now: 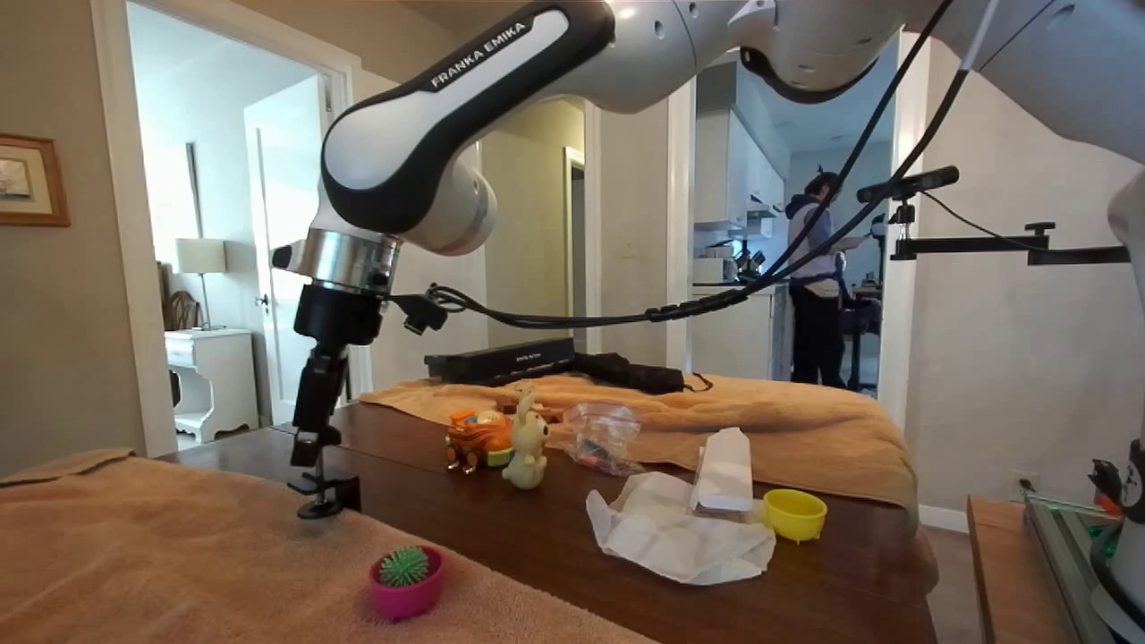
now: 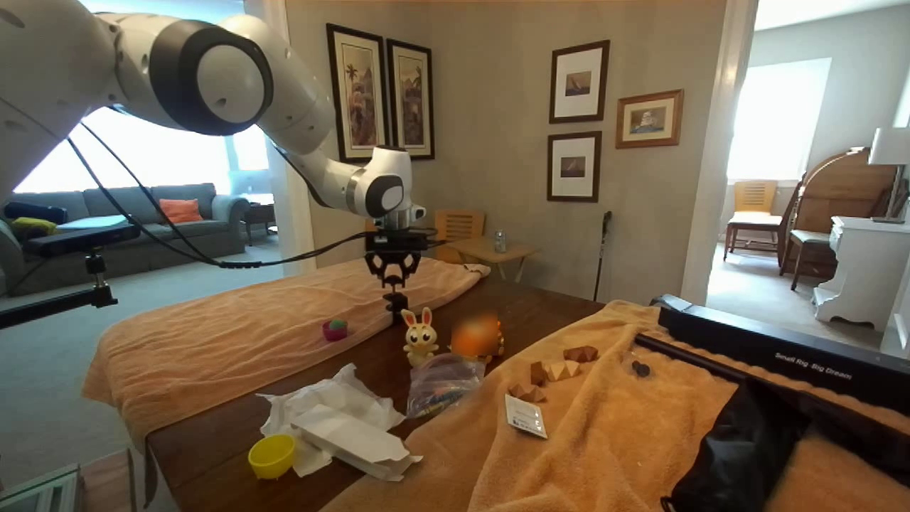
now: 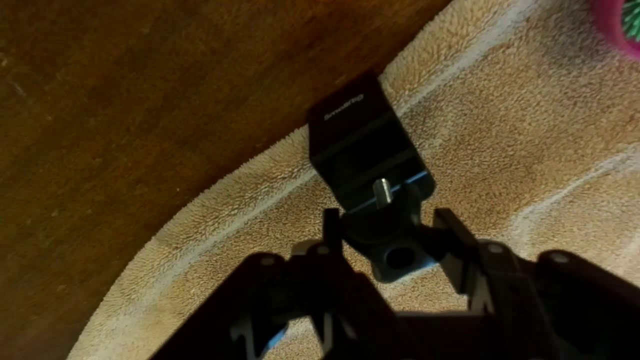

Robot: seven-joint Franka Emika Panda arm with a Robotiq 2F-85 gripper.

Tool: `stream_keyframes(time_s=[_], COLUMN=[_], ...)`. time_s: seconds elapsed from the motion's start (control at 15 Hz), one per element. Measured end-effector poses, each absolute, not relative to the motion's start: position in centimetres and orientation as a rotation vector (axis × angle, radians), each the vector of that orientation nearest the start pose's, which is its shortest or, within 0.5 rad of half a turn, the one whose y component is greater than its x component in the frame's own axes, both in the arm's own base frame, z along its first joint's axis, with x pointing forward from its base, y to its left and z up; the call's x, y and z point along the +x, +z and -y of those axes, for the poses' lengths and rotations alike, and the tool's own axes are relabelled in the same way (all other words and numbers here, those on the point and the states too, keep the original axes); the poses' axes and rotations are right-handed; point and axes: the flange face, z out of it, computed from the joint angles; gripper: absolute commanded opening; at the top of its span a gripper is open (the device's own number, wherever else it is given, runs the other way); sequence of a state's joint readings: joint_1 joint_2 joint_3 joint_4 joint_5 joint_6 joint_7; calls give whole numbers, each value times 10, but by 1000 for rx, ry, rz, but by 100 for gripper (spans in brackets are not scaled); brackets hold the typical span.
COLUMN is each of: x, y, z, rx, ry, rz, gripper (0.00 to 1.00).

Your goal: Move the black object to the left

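The black object is a small knobby clamp-like piece with a flat block and a thin metal stem. It stands at the edge of the orange towel, below my gripper. It also shows in an exterior view, under the gripper. In the wrist view the labelled block of the black object lies over the towel edge. Its upper knob sits between my fingertips, which are partly closed and appear to touch it on both sides. Whether its base bears on the towel is hard to tell.
A pink bowl with a green spiky ball stands close by on the towel. A rabbit figure, orange toy car, plastic bag, white paper and yellow bowl are on the table.
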State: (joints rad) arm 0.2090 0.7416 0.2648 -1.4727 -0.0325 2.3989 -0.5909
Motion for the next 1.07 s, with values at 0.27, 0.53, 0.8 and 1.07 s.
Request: stream_keyframes(time_s=[0.27, 0.53, 0.8, 1.07], x=[679, 680, 679, 677], y=[270, 270, 269, 269], z=[-303, -308, -311, -314], rx=[-2735, -2864, -2956, -3003], ry=[-410, -486, -500, -500], rz=[1301, 1017, 731, 493], gripper=[24, 24, 24, 24])
